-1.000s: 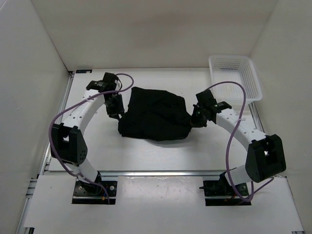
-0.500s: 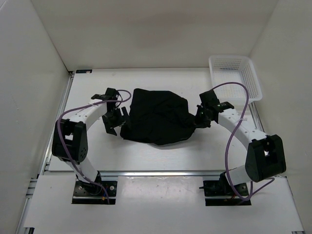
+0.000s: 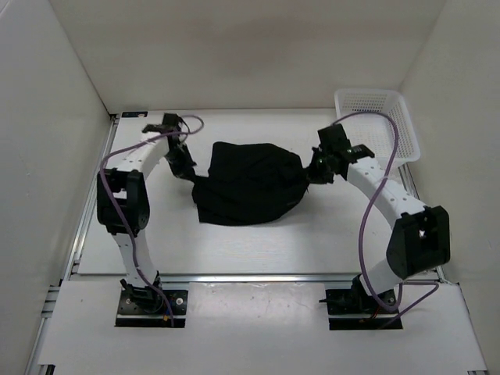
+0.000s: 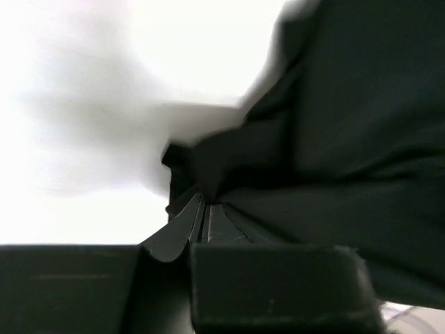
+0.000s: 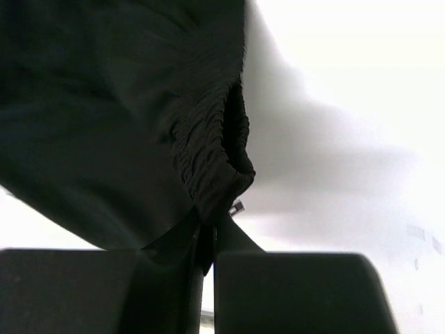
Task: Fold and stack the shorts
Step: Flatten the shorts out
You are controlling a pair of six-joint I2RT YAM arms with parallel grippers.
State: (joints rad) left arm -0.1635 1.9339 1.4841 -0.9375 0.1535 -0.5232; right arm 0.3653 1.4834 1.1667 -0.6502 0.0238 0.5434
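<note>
The shorts point(image 3: 248, 183) are bunched into a dark, rumpled heap at the middle of the counter point(image 3: 258, 242) and are held at both sides. The left tool point(image 3: 190, 173) is closed down on the heap's left edge. In the left wrist view its fingers point(image 4: 174, 236) are seen pressed almost together, with a fold of black fabric pinched between them. The right tool point(image 3: 310, 176) is clamped on the heap's right edge. In the right wrist view its jaws are drawn to a thin slit, and the gathered edge point(image 5: 212, 139) of the shorts is caught between the tips. The fabric between the two tools is seen creased and slack, not stretched flat. The gripped edges are raised off the counter. A white mesh basket point(image 3: 379, 117) is seen at the far right corner of the counter, well apart from the shorts
</note>
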